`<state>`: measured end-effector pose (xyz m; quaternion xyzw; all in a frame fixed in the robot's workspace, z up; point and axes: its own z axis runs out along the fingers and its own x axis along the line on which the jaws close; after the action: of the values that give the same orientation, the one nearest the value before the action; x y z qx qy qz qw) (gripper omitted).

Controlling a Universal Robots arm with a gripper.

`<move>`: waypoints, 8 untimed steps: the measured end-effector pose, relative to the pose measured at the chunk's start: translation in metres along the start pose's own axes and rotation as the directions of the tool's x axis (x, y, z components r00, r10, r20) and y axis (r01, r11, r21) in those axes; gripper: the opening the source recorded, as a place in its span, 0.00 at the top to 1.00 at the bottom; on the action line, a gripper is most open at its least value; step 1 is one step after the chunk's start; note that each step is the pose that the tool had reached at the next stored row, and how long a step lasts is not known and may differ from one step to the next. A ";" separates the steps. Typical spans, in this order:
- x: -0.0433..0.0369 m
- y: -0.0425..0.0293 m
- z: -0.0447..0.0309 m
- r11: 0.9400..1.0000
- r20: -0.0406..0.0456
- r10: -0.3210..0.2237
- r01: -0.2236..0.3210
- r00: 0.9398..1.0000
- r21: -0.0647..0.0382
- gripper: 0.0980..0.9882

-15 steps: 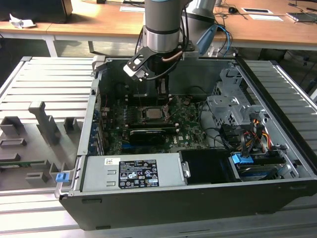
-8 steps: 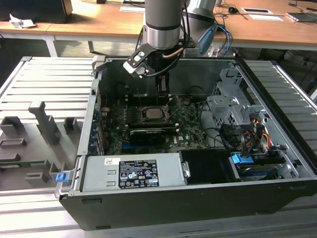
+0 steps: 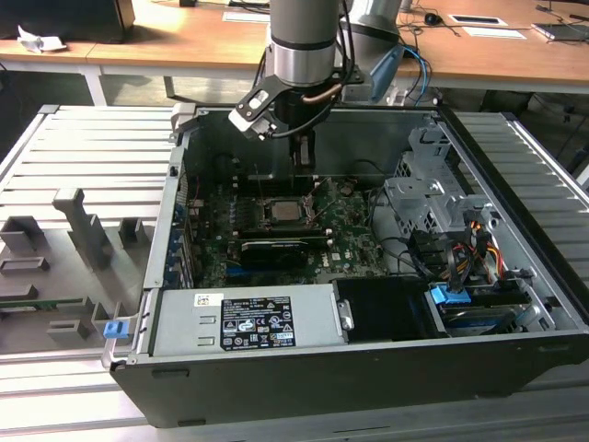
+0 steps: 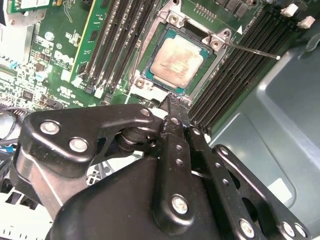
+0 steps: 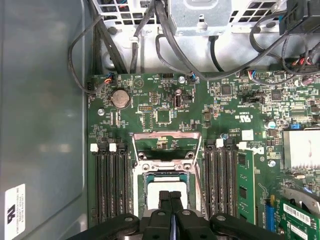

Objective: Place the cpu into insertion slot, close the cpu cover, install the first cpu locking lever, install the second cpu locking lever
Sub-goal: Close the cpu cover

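silvery-tan cpu (image 4: 176, 59) lies flat in the slot (image 4: 216, 43), mid-board between the two ram banks (image 5: 112, 182), in the far half of the open case (image 3: 276, 378). gripper (image 5: 170, 196) fingers are pressed together with nothing between them, tips hanging over one edge of the cpu, contact unclear. in the second wrist view a thin lever (image 4: 252, 50) sticks out sideways from a slot corner, toward the case wall.
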<state>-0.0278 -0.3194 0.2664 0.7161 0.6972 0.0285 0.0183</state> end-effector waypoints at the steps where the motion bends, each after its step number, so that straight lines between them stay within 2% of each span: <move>1: 0.0000 0.0001 -0.0010 1.000 0.000 0.000 0.000 1.000 0.000 0.99; 4: 0.0001 0.0005 -0.0050 1.000 0.000 0.000 0.000 1.000 0.000 0.99; 8: 0.0002 0.0055 -0.0048 1.000 0.000 0.000 0.000 1.000 0.000 0.99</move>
<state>-0.0227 -0.3194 0.2716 0.7161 0.6972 0.0285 0.0183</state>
